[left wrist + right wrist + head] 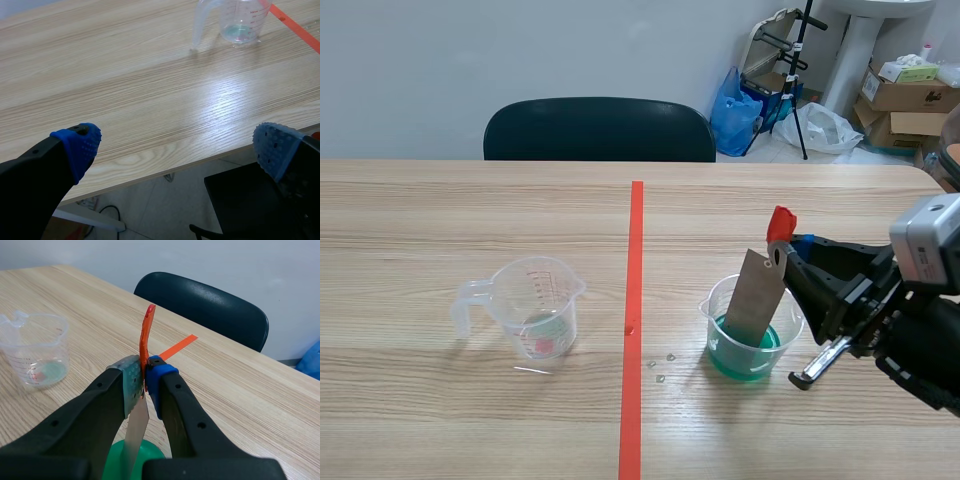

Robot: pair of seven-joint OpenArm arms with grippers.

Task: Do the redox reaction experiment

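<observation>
The metal strip is grasped by the right hand, its lower end dipped in the green-filled cup. The left hand is held released at the desk edge, with the measuring jug well ahead. A dark chair is seen behind.

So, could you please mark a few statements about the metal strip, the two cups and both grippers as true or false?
1. The right gripper is shut on the metal strip. True.
2. The strip's lower end stands in the cup of green liquid. True.
3. The measuring jug lies tipped on its side. False: it stands upright.
4. The left gripper holds the jug by its handle. False: it is open and holds nothing, and the jug stands well ahead of it.
5. The jug holds only a little liquid at its bottom. True.
</observation>
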